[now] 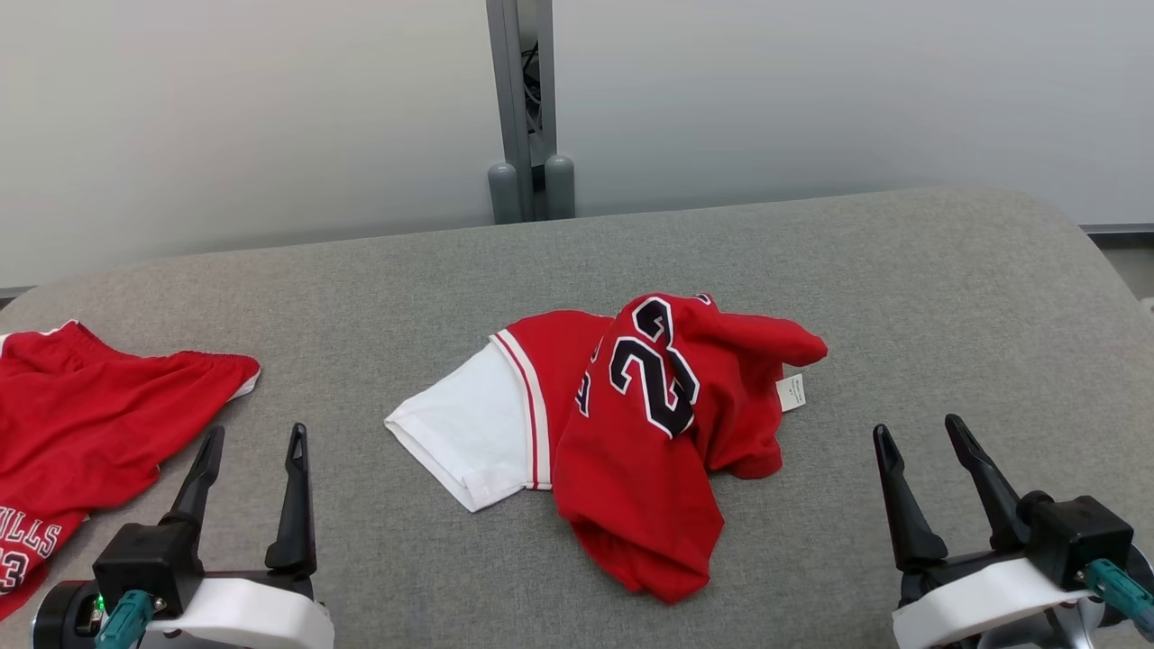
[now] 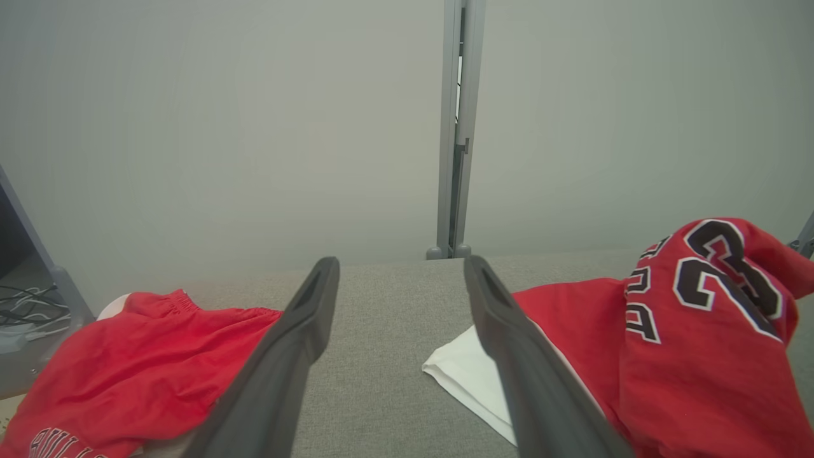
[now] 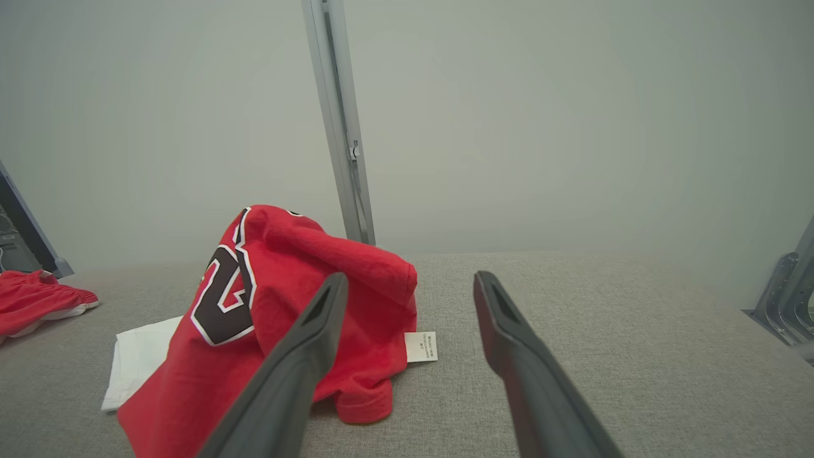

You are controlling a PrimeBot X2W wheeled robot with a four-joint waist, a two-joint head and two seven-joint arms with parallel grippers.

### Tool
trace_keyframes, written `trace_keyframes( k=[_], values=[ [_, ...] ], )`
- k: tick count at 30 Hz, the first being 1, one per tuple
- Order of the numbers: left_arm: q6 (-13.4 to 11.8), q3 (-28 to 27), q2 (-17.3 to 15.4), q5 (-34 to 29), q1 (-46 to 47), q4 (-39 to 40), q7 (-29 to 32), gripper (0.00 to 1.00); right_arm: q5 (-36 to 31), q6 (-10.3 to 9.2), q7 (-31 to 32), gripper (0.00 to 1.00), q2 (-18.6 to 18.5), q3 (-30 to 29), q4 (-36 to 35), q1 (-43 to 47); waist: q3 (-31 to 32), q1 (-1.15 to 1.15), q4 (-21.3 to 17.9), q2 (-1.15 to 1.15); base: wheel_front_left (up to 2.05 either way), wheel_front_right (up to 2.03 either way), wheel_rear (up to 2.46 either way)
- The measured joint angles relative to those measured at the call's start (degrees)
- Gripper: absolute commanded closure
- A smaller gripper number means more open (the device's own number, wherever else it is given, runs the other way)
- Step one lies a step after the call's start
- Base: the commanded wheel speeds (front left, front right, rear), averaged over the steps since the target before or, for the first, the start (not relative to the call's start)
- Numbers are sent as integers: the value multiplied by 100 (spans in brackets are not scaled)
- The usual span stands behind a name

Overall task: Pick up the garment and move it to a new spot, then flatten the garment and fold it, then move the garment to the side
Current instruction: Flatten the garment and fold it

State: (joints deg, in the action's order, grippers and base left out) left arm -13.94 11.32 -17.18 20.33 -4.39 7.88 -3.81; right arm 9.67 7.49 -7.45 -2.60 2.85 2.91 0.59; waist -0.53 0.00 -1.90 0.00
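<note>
Crumpled red jersey mid tabletop; left tool, right tool both released, empty, flanking it, not touching.

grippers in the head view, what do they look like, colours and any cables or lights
The left gripper and right gripper match: two long, tapering black fingers on a black block, set on a white wrist shell. A teal connector plugs in at each base, and a small green light glows beside the left one.
</note>
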Motion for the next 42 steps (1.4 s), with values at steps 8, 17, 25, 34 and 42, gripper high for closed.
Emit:
trace_keyframes(
  k=[8, 17, 25, 34, 42],
  values=[
    [-25, 37, -2, -5, 19, 8, 24, 0, -78, 0, 46, 0, 0, 137, -46, -3, -51, 0, 44, 0, 0, 0, 0],
    [-33, 56, -8, -3, 126, 44, 20, 0, -389, 0, 379, 0, -124, 1315, -181, -12, -200, 0, 119, 0, 0, 0, 0],
    [-13, 143, 30, 7, 323, -1, -41, 0, -175, 0, 638, 0, -554, 2778, 65, -190, -453, 0, 282, 0, 0, 0, 0],
    [71, 238, 165, 46, 595, -180, -229, 0, -67, 1, 826, 0, -913, 3653, 1009, -1122, -828, 0, 552, 0, 0, 0, 0],
    [134, 310, 258, 98, 755, -368, -341, 0, -146, 1, 998, 79, -999, 3921, 1861, -1740, -1051, 0, 737, 0, 0, 0, 0]
  ],
)
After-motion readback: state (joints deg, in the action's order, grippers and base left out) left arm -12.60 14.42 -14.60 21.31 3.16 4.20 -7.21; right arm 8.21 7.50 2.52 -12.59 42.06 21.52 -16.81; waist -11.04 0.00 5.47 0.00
